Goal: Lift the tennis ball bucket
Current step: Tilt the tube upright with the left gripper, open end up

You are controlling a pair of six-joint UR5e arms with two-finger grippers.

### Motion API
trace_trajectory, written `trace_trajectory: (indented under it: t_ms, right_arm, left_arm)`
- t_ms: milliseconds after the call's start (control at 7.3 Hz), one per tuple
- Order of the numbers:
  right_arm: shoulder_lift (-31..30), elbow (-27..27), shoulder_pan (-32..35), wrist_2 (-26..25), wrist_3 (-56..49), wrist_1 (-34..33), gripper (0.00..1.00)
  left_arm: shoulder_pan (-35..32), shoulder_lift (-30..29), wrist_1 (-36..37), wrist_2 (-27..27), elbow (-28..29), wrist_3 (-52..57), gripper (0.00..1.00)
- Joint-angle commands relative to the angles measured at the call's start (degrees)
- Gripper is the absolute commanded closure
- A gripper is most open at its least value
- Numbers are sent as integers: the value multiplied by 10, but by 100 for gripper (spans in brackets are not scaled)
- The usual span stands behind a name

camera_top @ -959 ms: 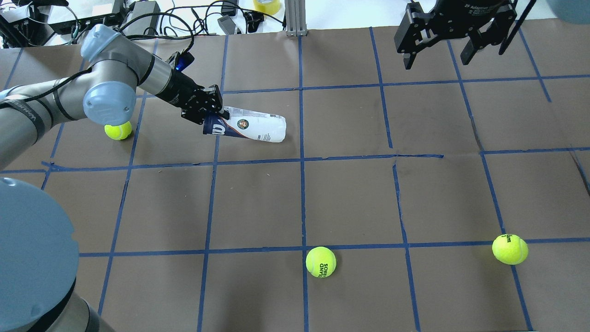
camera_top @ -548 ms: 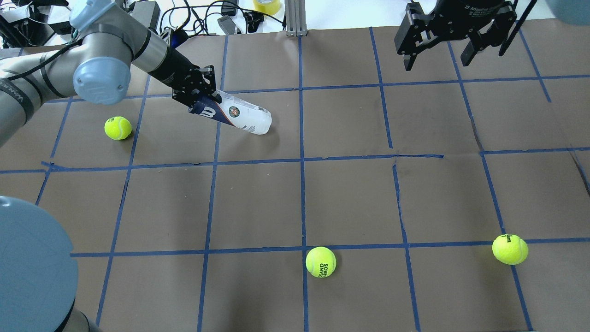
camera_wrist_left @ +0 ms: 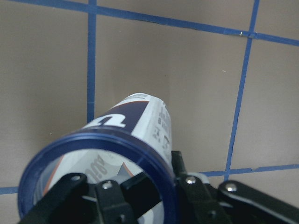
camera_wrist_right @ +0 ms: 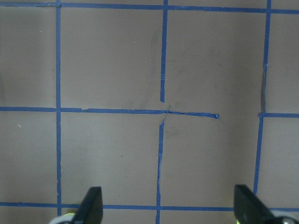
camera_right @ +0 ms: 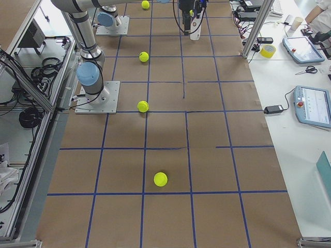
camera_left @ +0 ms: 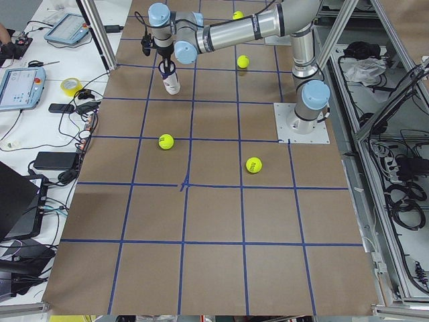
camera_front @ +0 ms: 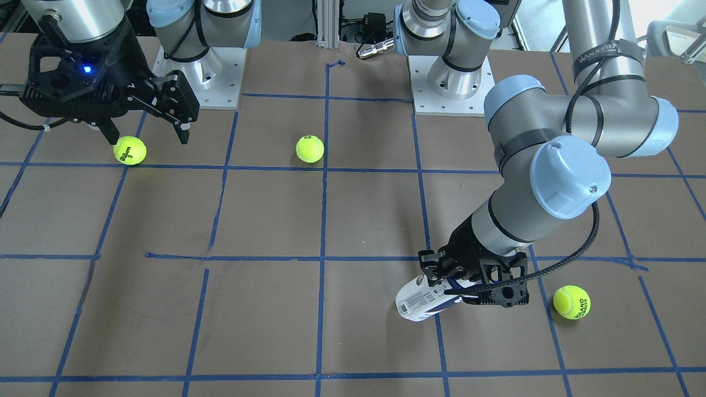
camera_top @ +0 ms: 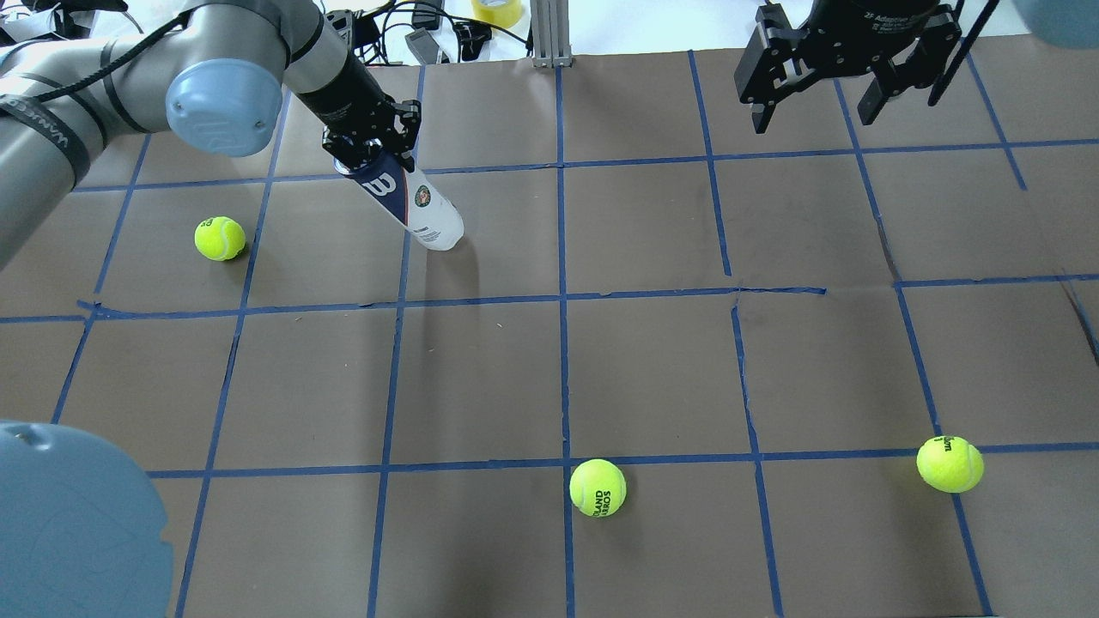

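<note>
The tennis ball bucket (camera_top: 410, 202) is a clear can with a white and navy label and a navy rim. My left gripper (camera_top: 371, 148) is shut on its rim end and holds it tilted steeply, rim up, closed end low near the table. The front view shows the bucket (camera_front: 420, 301) under the left gripper (camera_front: 473, 286). In the left wrist view the navy rim (camera_wrist_left: 100, 144) fills the bottom, with one finger inside it. The bucket also shows in the left side view (camera_left: 171, 79). My right gripper (camera_top: 811, 94) is open and empty, high at the far right.
Five loose tennis balls lie on the brown, blue-taped table: one left of the bucket (camera_top: 220, 238), one front centre (camera_top: 598, 487), one front right (camera_top: 950, 463), one front left, one at the far right. Cables and a tape roll (camera_top: 498, 10) lie beyond the far edge.
My left gripper has risen and moved toward the far edge with the bucket's rim. The bucket has tipped from lying flat to steeply tilted. The right gripper has not moved.
</note>
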Motion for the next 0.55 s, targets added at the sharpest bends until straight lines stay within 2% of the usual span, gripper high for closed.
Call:
trace_trajectory:
  t_ms: [0, 274, 411]
  right_arm:
    - [-1, 0, 0, 0, 0, 1, 0]
    - [0, 0, 0, 0, 0, 0, 0]
    - [-2, 0, 0, 0, 0, 0, 0]
  left_arm:
    - [-31, -5, -12, 41, 24, 0, 100]
    - [-53, -16, 2, 44, 24, -10, 100]
    - [-56, -26, 31, 44, 23, -17, 100]
